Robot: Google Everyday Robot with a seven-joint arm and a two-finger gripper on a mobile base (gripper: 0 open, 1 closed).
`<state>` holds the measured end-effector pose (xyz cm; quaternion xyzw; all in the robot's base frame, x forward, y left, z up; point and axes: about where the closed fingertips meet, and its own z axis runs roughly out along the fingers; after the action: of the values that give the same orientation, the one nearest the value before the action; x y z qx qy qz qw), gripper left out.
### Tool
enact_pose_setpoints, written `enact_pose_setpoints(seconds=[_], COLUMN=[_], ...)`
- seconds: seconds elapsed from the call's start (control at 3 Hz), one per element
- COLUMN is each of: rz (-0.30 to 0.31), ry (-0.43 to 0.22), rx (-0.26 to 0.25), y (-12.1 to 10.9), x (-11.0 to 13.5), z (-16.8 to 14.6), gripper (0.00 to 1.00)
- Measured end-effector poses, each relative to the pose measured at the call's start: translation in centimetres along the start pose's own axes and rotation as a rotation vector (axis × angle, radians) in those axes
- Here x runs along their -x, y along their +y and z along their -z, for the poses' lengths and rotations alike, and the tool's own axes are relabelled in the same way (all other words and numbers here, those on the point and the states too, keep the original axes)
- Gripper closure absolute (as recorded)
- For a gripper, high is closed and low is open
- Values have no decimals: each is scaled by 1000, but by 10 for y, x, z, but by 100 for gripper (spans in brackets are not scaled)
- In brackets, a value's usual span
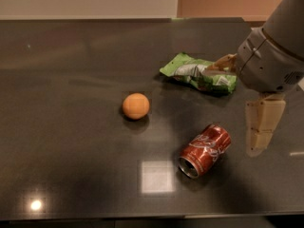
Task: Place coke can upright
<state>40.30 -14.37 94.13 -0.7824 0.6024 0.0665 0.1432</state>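
Note:
The coke can [205, 150] is red with white script and lies on its side on the dark table [71, 127], its open silver end facing the front. My gripper [237, 106] hangs above the table just right of the can. It is open and empty. One beige finger [261, 127] points down beside the can, and the other finger [222, 63] reaches out over the snack bag. The grey wrist [270, 61] is above them.
A green and silver snack bag [199, 72] lies behind the can, partly under my gripper. A round orange ball [136, 105] sits left of the can. The table's front edge runs along the bottom; a wall stands behind the far edge.

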Motion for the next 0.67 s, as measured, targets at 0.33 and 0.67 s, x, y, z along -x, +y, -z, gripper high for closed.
enact_pose_setpoints(seconds=[0.33,0.67], rz=[72,107], ry=[41,89], rx=[43,96], y=[13,21], x=[8,8], z=[-22,-50], gripper=[0,0])
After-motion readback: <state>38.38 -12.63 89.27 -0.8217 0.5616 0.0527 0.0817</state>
